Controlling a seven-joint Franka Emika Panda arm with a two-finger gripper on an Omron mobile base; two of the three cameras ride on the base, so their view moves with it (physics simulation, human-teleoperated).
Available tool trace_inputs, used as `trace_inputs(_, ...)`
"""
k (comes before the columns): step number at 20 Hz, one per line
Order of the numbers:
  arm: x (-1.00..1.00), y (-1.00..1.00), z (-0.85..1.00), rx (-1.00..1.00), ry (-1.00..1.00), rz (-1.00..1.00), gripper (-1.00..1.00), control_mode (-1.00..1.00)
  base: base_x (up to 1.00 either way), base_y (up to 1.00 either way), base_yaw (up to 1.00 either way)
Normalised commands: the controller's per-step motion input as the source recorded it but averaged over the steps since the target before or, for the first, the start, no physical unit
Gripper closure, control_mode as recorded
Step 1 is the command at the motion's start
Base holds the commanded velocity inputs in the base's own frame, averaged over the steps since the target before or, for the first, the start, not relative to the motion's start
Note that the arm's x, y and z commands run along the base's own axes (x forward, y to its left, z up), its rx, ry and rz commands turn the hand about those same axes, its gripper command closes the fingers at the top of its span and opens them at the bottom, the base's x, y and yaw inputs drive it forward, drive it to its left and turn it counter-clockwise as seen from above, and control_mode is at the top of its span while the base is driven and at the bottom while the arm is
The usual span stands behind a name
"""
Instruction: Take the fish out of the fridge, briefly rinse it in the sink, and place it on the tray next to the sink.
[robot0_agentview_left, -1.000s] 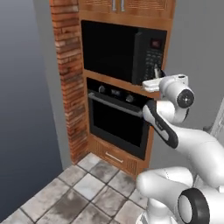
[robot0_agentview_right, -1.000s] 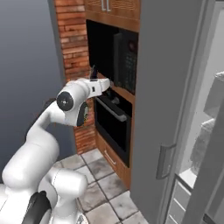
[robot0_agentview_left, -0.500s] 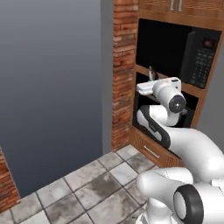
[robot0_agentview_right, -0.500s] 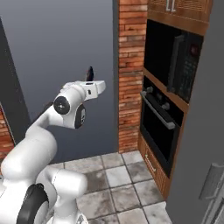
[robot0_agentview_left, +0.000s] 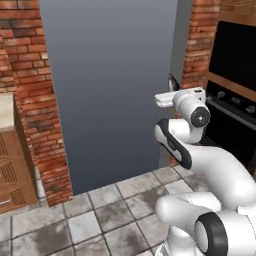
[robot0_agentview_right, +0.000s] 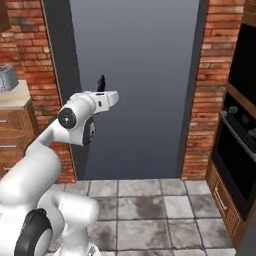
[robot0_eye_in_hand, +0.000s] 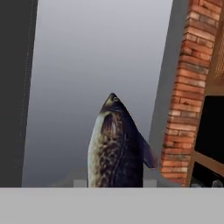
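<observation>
White arm raised at chest height, forearm level, pincer (robot0_agentview_right: 101, 86) clenched on the fish (robot0_eye_in_hand: 114, 146), head upward

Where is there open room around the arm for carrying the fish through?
Open: the tiled floor and the gap before the grey wall, bordered by brick pillars. Tighter at the right, where the oven juts out. The pincer is shut on the fish.
</observation>
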Motion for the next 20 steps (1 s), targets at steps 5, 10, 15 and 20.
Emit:
trace_inputs(5, 0.0, 0.0, 0.0, 0.0, 0.0, 0.0, 1.0, 1.0, 0.0, 0.22, 0.76)
trace_inputs(10, 0.0, 0.0, 0.0, 0.0, 0.0, 0.0, 1.0, 1.0, -0.01, 0.04, 0.9)
trace_inputs(15, 0.0, 0.0, 0.0, 0.0, 0.0, 0.0, 1.0, 1.0, -0.06, 0.0, 1.0)
trace_inputs(20, 0.0, 0.0, 0.0, 0.0, 0.0, 0.0, 1.0, 1.0, -0.04, 0.0, 1.0)
